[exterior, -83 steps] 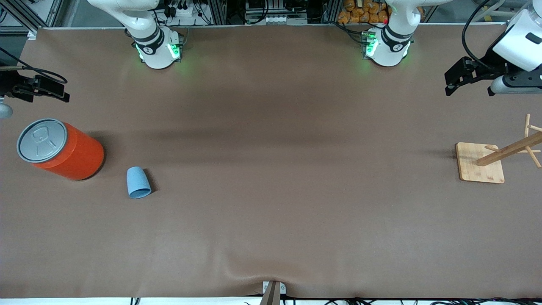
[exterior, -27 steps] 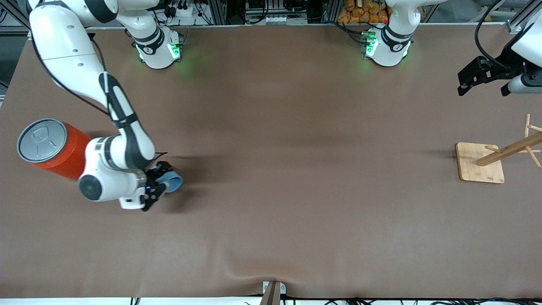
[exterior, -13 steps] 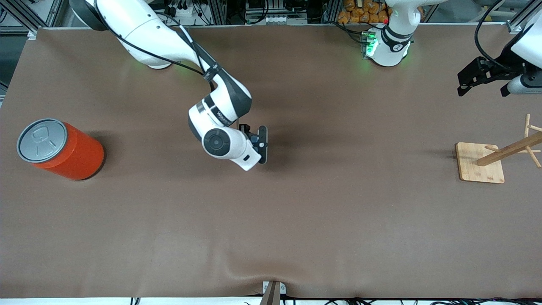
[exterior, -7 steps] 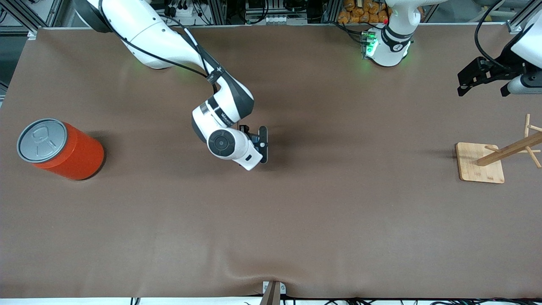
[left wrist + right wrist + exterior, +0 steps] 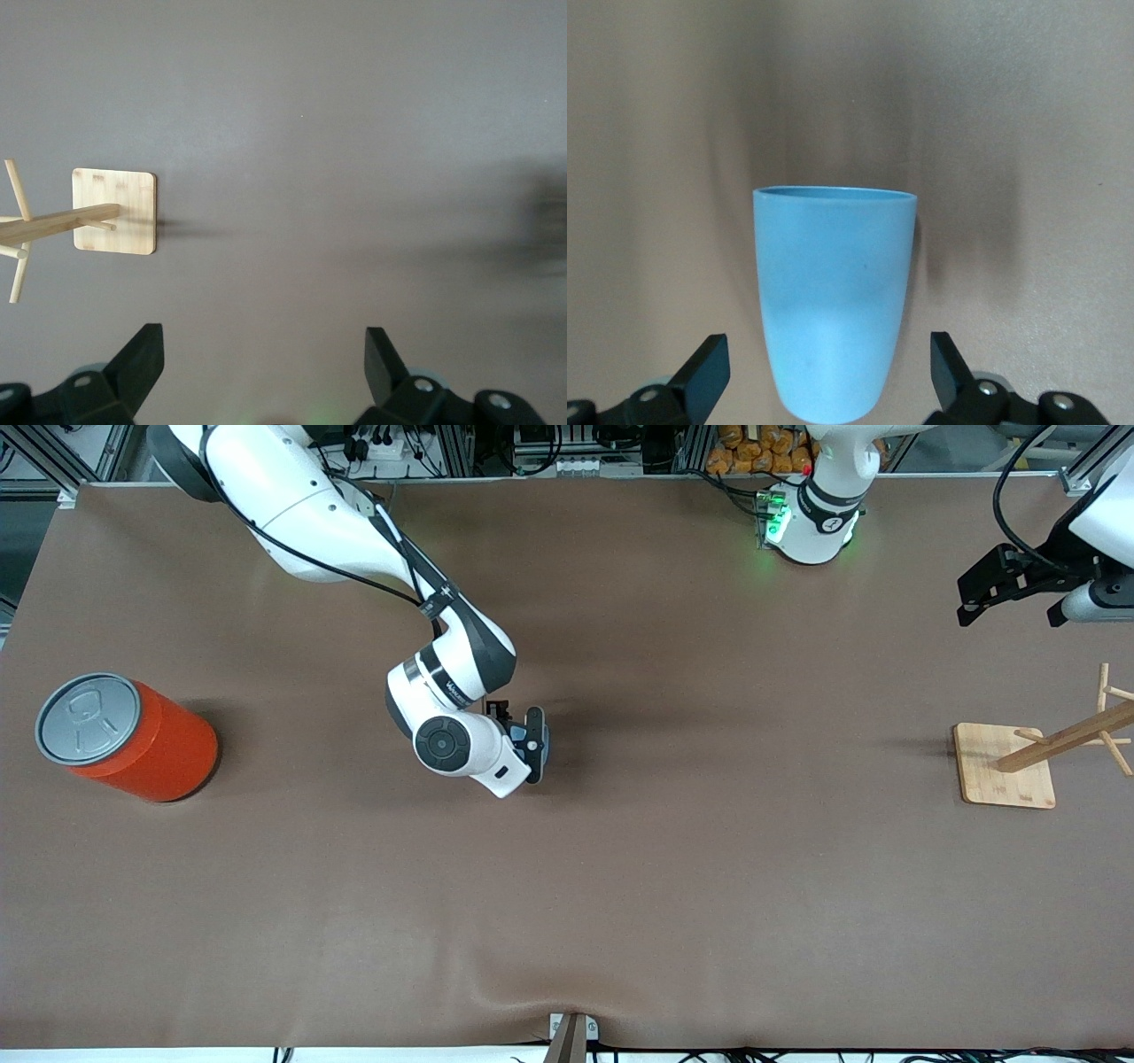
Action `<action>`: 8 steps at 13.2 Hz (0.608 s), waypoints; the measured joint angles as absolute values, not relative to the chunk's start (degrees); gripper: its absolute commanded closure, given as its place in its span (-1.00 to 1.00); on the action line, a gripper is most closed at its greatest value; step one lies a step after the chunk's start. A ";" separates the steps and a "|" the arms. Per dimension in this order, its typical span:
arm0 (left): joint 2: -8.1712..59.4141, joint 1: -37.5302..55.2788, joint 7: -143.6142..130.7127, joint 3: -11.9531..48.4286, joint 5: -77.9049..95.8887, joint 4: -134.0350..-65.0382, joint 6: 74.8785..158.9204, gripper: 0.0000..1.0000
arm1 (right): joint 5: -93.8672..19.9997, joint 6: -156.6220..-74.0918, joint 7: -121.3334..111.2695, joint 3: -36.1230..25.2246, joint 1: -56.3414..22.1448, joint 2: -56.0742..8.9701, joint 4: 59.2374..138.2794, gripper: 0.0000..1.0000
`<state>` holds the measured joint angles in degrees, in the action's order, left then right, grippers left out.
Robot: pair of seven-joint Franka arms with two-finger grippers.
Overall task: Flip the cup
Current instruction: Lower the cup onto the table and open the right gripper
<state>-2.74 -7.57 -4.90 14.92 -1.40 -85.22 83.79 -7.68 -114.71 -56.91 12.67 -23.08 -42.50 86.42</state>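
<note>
My right gripper (image 5: 534,744) sits low over the middle of the brown table (image 5: 673,868), its fingers (image 5: 700,372) spread wide on either side of the cup (image 5: 833,301) without touching it. The small light-blue cup appears between them in the right wrist view, wide rim pointing away from the camera; in the front view it is almost hidden under my wrist. My left gripper (image 5: 974,598) waits in the air over the left arm's end of the table, fingers (image 5: 142,359) spread, above a wooden rack (image 5: 1045,748). A large orange can (image 5: 128,735) stands at the right arm's end.
</note>
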 measured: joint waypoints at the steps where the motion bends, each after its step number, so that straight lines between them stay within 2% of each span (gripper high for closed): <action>1: -2.74 -7.57 -4.90 14.92 -1.40 -85.22 83.79 -1.00 | -7.68 -114.71 -56.87 12.67 -22.89 -42.49 86.37 -1.00; 6: -2.74 -7.57 -4.90 14.92 -1.40 -85.22 83.79 -1.00 | -7.71 -114.25 -54.75 12.79 -19.66 -41.48 85.52 -1.00; 8: -2.74 -7.57 -4.90 14.92 -1.40 -85.21 83.79 -1.00 | -7.72 -112.13 -50.29 12.87 -18.57 -39.17 84.71 -1.00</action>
